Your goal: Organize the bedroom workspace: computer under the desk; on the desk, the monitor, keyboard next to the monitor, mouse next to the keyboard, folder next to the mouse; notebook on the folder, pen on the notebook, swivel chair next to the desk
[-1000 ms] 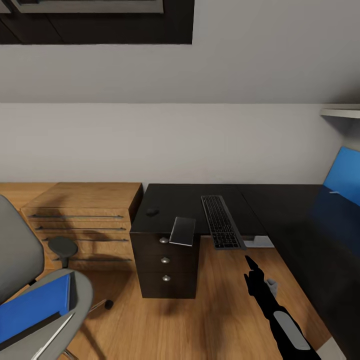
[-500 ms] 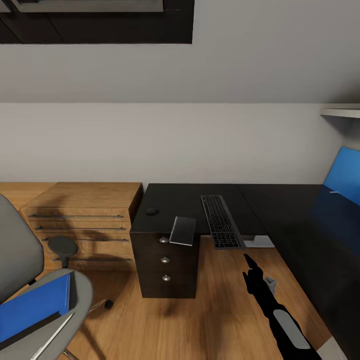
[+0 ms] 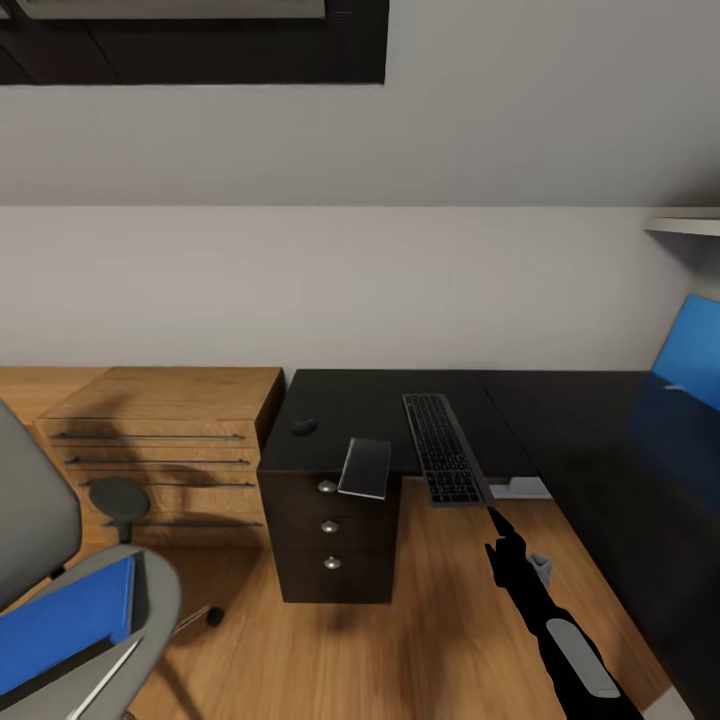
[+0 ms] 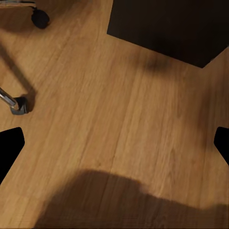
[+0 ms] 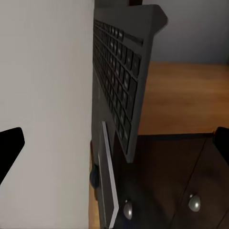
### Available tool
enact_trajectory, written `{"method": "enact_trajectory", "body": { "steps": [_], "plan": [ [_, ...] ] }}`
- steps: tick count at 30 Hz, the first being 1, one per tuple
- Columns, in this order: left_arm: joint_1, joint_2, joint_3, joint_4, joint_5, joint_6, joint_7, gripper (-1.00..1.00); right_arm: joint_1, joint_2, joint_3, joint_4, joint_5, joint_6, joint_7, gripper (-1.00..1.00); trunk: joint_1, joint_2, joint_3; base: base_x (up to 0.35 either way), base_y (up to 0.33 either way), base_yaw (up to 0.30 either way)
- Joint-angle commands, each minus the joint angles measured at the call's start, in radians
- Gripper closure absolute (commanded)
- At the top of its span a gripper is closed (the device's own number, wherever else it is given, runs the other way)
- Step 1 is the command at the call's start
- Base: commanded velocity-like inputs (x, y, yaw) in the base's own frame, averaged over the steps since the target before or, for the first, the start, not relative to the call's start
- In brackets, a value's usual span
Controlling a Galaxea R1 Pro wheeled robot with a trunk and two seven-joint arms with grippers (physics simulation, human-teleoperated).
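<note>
One slim, ridged keyboard — overhanging glossy black desk.

Keyboard on desk, mouse to its left.

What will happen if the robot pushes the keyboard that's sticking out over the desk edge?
The keyboard looks long, slim and stiff, so it would probably slide in one piece on the glossy desk. Its near end overhangs the edge, so a push toward the robot might tip it off. It looks fairly light.
</note>
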Motion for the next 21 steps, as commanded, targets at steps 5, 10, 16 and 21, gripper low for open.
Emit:
{"method": "enact_trajectory", "body": {
  "steps": [5,10,16,21],
  "plan": [
    [0.000,0.001,-0.007,0.001,0.010,-0.005,0.001,-1.00,-0.001,0.000,-0.003,0.000,-0.010,0.009,0.002,-1.00,0.000,0.000,-0.001,0.150,0.000,0.000],
    [0.000,0.001,-0.007,0.001,0.010,-0.005,0.001,-1.00,-0.001,0.000,-0.003,0.001,-0.010,0.009,0.002,-1.00,0.000,0.000,-0.001,0.050,0.000,0.000],
    [0.000,0.001,-0.007,0.001,0.010,-0.005,0.001,-1.00,-0.001,0.000,-0.003,0.001,-0.010,0.009,0.002,-1.00,0.000,0.000,-0.001,0.015,0.000,0.000],
    [0.000,0.001,-0.007,0.001,0.010,-0.005,0.001,-1.00,-0.001,0.000,-0.003,0.001,-0.010,0.009,0.002,-1.00,0.000,0.000,-0.001,0.031,0.024,0.000]
  ]
}}
